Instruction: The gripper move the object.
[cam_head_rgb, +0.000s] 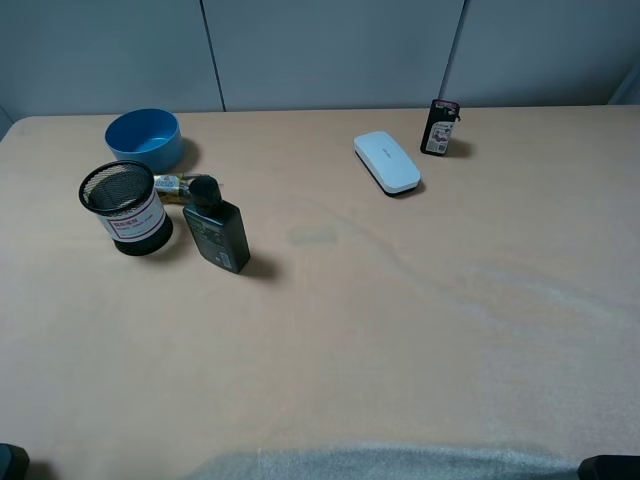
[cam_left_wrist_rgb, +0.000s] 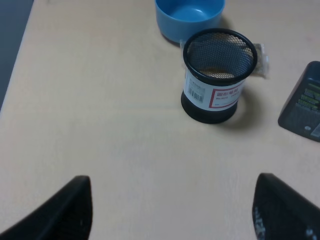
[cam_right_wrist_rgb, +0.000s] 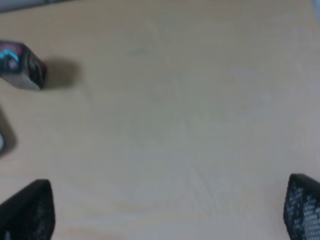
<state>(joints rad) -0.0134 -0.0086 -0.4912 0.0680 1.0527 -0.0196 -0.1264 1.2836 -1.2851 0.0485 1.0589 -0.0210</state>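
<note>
Bowl (cam_head_rgb: 143, 135) (blue) behind mesh cup (cam_head_rgb: 125, 208)

Ahead of the wide-open left gripper (cam_left_wrist_rgb: 170, 210), bare tan tabletop (cam_left_wrist_rgb: 100, 125) runs up to the black mesh pen cup (cam_left_wrist_rgb: 217, 75). A blue plastic bowl (cam_left_wrist_rgb: 189, 17) stands just beyond the cup, and the dark grey-green flat bottle (cam_left_wrist_rgb: 302, 107) lies beside it.

Both grippers are held above the table (cam_head_rgb: 400, 330), near its front edge. The left gripper (cam_left_wrist_rgb: 172, 210) and the right gripper (cam_right_wrist_rgb: 170, 212) are spread wide, with nothing held.
</note>
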